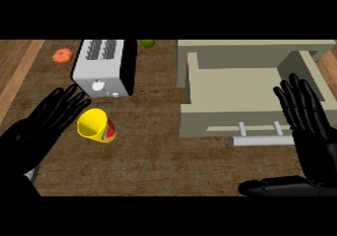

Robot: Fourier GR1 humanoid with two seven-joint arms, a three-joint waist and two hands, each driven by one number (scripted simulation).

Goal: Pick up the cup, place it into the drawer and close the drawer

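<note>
Silver toaster (103, 69) upright on brown tabletop (158, 152), slots on top (knob on front face). Orange-pink round fruit (62, 56) just left of it. Green fruit (147, 43) at far edge, partly cut off.

The yellow cup (95, 126) stands upright on the brown counter (151, 156), just beside the left hand (37, 131), whose fingers are straight. The drawer (252, 99) stands pulled open, its handle (263, 139) toward the robot. The right hand (314, 133) hovers flat at its front corner. A toaster (103, 67) sits behind the cup.
</note>
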